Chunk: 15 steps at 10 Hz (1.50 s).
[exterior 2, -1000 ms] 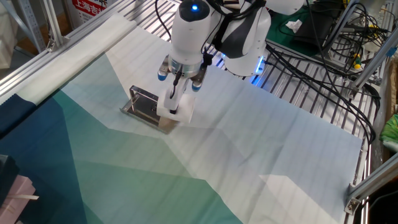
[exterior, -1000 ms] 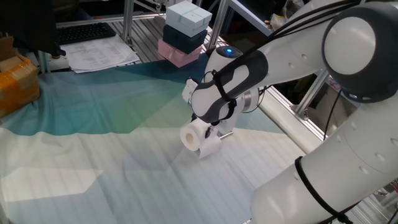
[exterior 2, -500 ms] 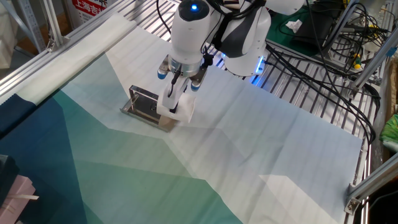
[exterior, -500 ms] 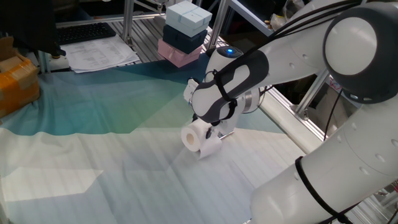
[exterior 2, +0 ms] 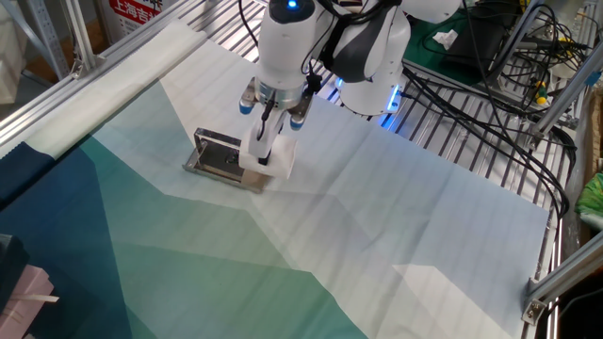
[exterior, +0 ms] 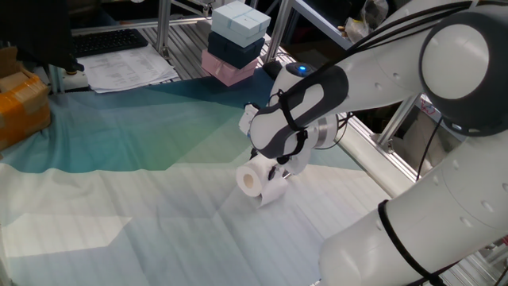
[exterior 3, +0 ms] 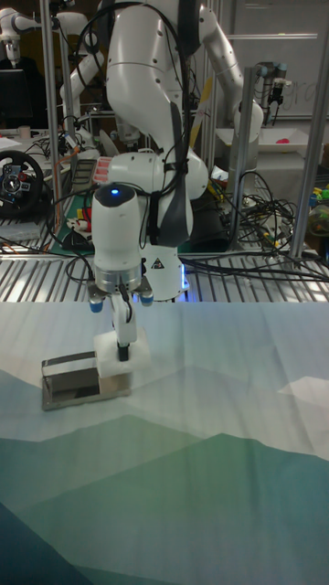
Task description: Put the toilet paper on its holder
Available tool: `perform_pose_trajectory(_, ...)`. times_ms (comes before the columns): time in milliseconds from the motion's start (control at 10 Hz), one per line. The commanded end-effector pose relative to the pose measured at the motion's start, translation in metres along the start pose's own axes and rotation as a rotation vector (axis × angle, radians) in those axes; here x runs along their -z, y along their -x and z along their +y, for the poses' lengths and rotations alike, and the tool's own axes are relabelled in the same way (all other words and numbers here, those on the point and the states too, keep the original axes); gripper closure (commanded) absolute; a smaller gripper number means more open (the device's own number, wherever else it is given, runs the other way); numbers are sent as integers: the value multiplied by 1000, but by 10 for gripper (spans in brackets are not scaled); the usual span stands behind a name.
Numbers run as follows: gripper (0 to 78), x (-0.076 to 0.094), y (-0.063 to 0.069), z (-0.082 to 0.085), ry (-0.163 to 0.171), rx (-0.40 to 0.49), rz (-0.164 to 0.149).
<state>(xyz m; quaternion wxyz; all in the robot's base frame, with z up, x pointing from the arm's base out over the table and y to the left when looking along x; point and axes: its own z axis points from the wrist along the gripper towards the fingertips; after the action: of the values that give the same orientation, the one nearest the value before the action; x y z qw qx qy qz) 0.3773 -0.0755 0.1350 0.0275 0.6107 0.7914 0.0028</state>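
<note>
Pinching toilet paper [exterior: 255, 179] between fingers, end effector [exterior 2: 265, 149] holds it beside holder [exterior 2: 216, 157].

- Cloth-covered desk [exterior 2: 396, 226]: open on the side of the toilet paper [exterior: 258, 179] away from the holder [exterior 2: 219, 156].
- Holder touches the roll on one side.
- Stacked boxes [exterior: 235, 41] stand well apart, at the desk's edge.
</note>
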Motion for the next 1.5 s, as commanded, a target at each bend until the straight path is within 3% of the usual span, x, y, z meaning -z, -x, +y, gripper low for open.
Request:
perform_pose_trajectory(100, 762, 0, 0, 2, 3, 20, -3)
perform_pose_trajectory(600, 762, 3, -5, 23, -12, -66, 8)
perform_pose_trajectory(900, 762, 0, 0, -2, 0, 9, 17)
perform_pose_trajectory(1100, 762, 0, 1, -5, 3, 6, 22)
perform_pose_trajectory(1500, 762, 4, -6, 24, 7, -76, 39)
